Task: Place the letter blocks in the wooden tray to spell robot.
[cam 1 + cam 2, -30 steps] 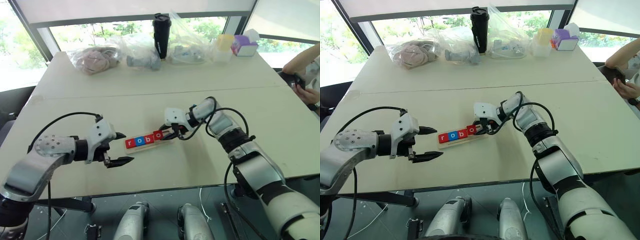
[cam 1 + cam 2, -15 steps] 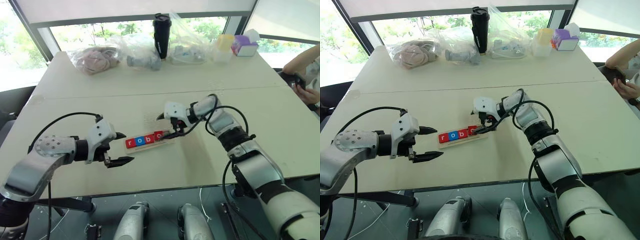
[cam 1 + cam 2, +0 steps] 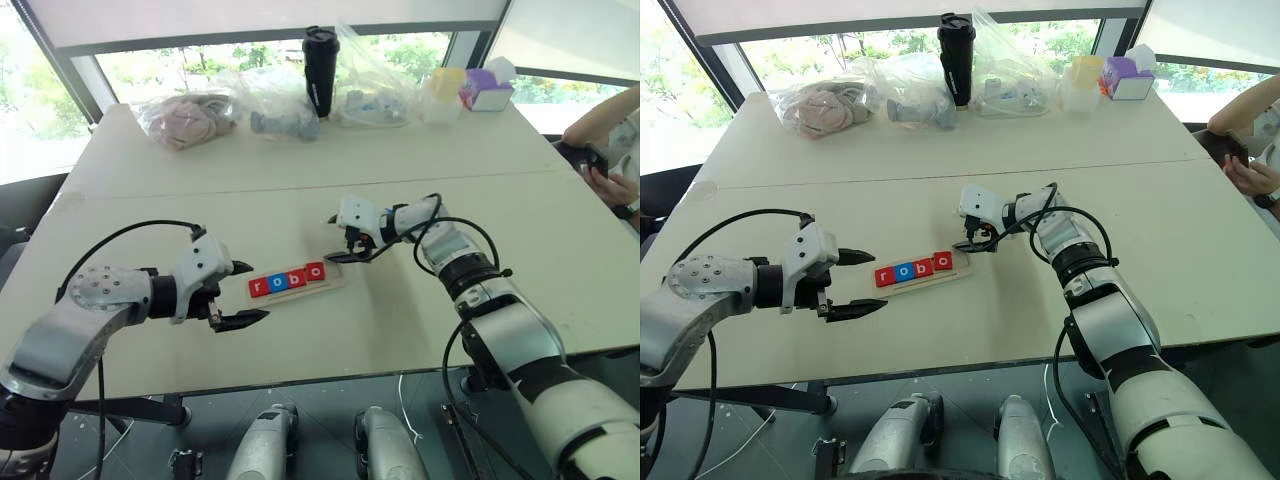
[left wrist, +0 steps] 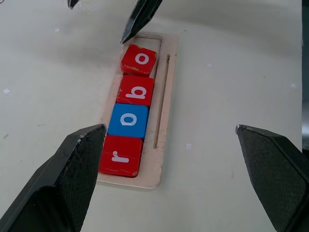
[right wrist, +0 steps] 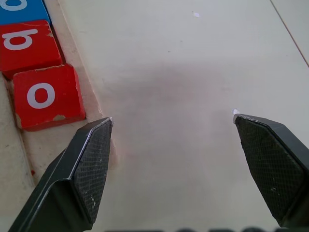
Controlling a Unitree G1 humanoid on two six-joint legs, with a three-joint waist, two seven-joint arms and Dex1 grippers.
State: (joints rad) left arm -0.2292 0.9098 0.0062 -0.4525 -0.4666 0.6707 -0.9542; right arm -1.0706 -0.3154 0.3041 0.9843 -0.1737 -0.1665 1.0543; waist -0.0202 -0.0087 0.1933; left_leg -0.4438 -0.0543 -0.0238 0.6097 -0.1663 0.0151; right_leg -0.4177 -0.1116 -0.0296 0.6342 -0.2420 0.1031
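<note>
Wooden tray [image 4: 162,96] lies mid-surface, holding four letter blocks [image 4: 130,121] in a row: red r [image 4: 119,155], blue o [image 4: 128,120], red b [image 4: 136,90], red o [image 4: 139,60] sitting slightly askew. Slot past the last o is bare. Right hand [image 3: 345,240] hovers at that end of the tray, fingers spread, gripping nothing; one fingertip [image 5: 94,164] is over the tray's end, just beside the last o. Left hand [image 3: 238,296] near the r end, apart from the tray, fingers wide open and empty. Surface [image 3: 300,350] pale. At its far edge: black tumbler [image 3: 321,72], plastic bags [image 3: 190,115], a purple tissue box [image 3: 487,88].
</note>
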